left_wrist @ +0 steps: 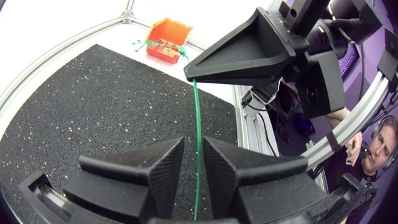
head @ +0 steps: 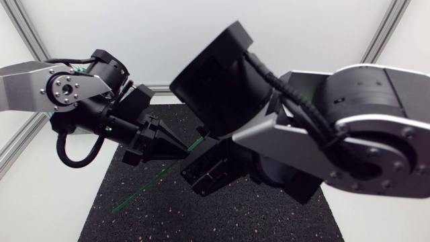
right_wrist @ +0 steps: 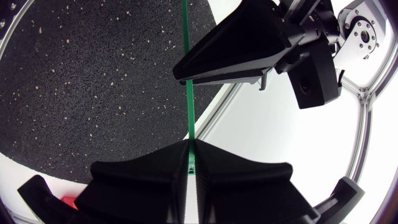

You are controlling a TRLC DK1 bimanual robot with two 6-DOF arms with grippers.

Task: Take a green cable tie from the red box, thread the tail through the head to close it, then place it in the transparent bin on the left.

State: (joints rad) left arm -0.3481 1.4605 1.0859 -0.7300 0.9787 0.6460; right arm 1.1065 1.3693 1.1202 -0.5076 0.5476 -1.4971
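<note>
The right tool (right_wrist: 189,146) pinches the green cable tie (left_wrist: 196,118) above the counter (left_wrist: 50,37); the left tool (left_wrist: 193,142), narrowly open, brackets its strap. Best close the left firmly, then curl tail toward head.

A black mat (head: 222,215) flecked with pale specks lies flat on the white counter (head: 40,195); white margin shows beside its straight edges.

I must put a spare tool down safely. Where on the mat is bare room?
The black mat is bare from its edge by the red box to beneath the left gripper. Crowded: mid-air above it, where the right gripper pinches the green cable tie running between the left's fingers.
</note>
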